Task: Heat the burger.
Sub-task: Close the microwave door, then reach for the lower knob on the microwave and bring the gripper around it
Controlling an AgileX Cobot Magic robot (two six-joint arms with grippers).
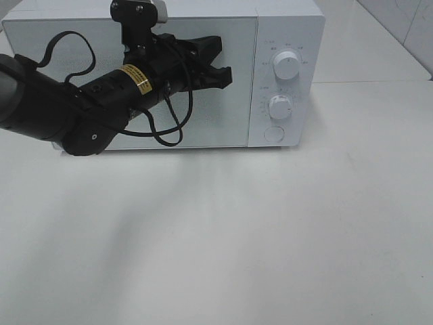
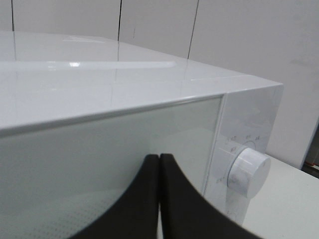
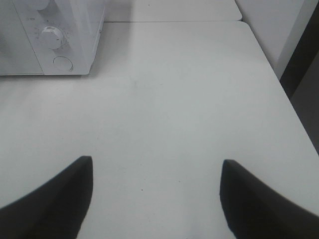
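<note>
The burger is out of view in every frame. A white microwave (image 1: 287,27) stands at the back of the table with its frosted door (image 1: 61,54) closed. My left gripper (image 1: 226,74) hovers in front of the door's right half, close to the control panel. In the left wrist view the left gripper (image 2: 159,157) is shut with its black fingers pressed together and nothing between them, just beside the upper knob (image 2: 248,169). My right gripper (image 3: 157,162) is open over bare table, right of the microwave (image 3: 75,30), holding nothing. It does not show in the exterior high view.
The control panel carries an upper knob (image 1: 287,66), a lower knob (image 1: 279,106) and a round button (image 1: 273,133). A black cable (image 1: 166,132) loops down from the left arm in front of the door. The white table (image 1: 237,230) ends at a right edge (image 3: 294,114).
</note>
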